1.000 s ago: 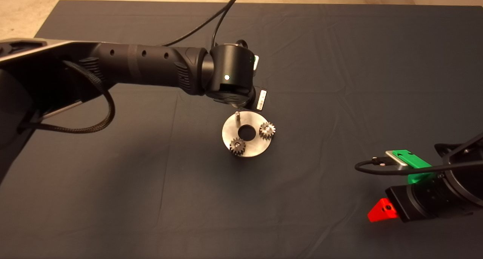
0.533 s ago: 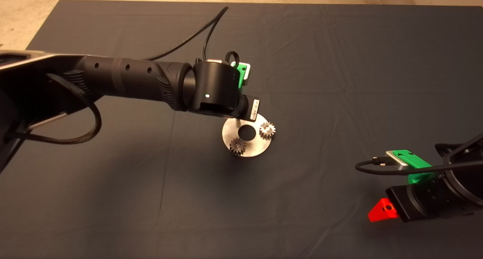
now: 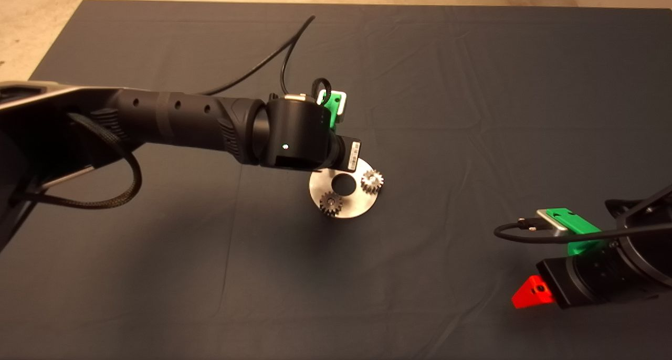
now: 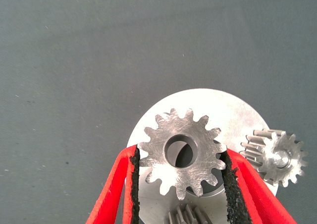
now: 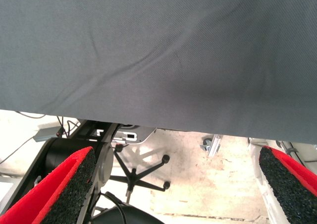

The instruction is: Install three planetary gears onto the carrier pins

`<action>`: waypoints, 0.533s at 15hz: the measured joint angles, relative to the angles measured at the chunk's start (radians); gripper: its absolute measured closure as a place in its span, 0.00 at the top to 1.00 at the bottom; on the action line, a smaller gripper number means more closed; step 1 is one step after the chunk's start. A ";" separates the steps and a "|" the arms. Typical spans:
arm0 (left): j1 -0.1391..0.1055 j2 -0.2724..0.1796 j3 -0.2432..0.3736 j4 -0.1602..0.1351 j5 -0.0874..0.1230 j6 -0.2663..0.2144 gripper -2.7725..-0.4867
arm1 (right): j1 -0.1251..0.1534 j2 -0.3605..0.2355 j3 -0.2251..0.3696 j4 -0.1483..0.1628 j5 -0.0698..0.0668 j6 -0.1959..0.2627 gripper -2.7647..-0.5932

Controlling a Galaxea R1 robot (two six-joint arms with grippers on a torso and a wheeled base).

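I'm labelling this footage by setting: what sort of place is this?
Probably a robotics lab or test room: a dark mat as workbench, a bare pale floor beyond, and an office chair base nearby.

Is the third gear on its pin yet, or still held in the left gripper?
Still held: the third gear sits clamped between the left gripper fingers above the disc.

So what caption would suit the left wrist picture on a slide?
Left hand holds a small silver-grey toothed gear above the shiny round metal disc, beside a mounted gear.
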 joint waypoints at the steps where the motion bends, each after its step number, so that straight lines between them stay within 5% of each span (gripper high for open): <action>1: 0.008 0.000 0.000 0.012 0.000 0.000 0.18 | 0.000 0.000 0.000 0.000 0.000 0.000 0.86; 4: 0.026 0.000 0.000 0.060 0.000 0.004 0.18 | 0.000 0.000 0.000 0.000 0.000 0.000 0.86; 8: 0.043 -0.001 0.000 0.081 0.000 0.014 0.18 | 0.000 0.000 0.000 0.000 0.000 0.000 0.86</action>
